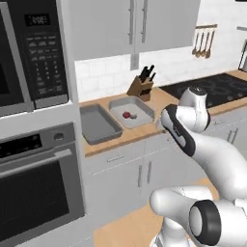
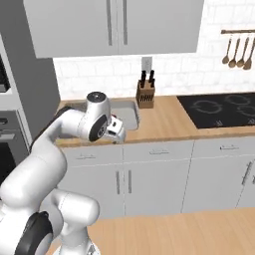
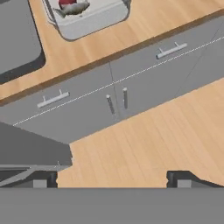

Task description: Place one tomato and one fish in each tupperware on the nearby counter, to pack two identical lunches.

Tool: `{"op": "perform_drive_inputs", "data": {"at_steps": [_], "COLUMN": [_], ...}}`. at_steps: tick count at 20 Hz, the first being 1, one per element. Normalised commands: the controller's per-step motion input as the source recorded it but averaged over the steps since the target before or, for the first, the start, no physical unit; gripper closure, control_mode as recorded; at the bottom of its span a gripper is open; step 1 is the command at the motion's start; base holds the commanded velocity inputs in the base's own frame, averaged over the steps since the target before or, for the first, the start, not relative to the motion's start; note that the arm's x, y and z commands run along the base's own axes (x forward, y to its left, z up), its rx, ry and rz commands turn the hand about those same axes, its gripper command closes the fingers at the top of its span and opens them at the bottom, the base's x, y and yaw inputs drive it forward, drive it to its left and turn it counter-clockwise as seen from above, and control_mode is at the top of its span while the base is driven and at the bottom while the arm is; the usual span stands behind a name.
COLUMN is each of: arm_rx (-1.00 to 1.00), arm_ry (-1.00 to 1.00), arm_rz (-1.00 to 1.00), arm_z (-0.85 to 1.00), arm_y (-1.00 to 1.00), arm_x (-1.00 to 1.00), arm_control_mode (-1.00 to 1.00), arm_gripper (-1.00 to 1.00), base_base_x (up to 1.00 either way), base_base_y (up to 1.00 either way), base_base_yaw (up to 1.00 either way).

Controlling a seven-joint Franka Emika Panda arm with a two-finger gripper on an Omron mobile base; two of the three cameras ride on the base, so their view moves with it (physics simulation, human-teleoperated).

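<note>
On the wooden counter [image 1: 154, 103] stand two tupperware side by side. The lighter grey tupperware [image 1: 140, 108] [image 3: 94, 22] [image 2: 130, 113] holds a red tomato [image 1: 126, 115] [image 3: 66, 2] and a silvery fish [image 1: 134, 116] [image 3: 73, 8] lying against it. To its left, the darker grey tupperware [image 1: 99, 125] [image 3: 17, 43] shows a bare floor. My gripper [image 3: 112, 180] is open with nothing between its fingertips [image 3: 183, 179]. It hangs in front of the counter's edge, over the cabinet fronts and floor, clear of both containers. My hand [image 2: 116, 130] is at counter height.
A knife block [image 1: 141, 87] [image 2: 145, 94] stands behind the light container. A black cooktop [image 1: 212, 89] [image 2: 224, 109] lies to the right. A microwave [image 1: 29, 53] and wall oven [image 1: 38, 188] fill the tall unit at left. Grey cabinet doors [image 3: 131, 83] run under the counter.
</note>
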Motion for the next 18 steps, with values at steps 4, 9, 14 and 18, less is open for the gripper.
{"op": "perform_drive_inputs", "data": {"at_steps": [4,9,14,18], "arm_rx": [0.0,0.0,0.0,0.0], "arm_ry": [0.0,0.0,0.0,0.0], "arm_rz": [0.0,0.0,0.0,0.0], "arm_z": [0.0,0.0,0.0,0.0], "arm_y": [0.0,0.0,0.0,0.0], "arm_x": [0.0,0.0,0.0,0.0], "arm_control_mode": [1.0,1.0,1.0,1.0], "arm_gripper": [-1.0,-1.0,-1.0,-1.0], "base_base_x": [-1.0,-0.97,-0.97,-1.0], "base_base_y": [-0.09,0.0,0.0,0.33], "base_base_yaw": [0.65,0.75,0.73,0.64]}}
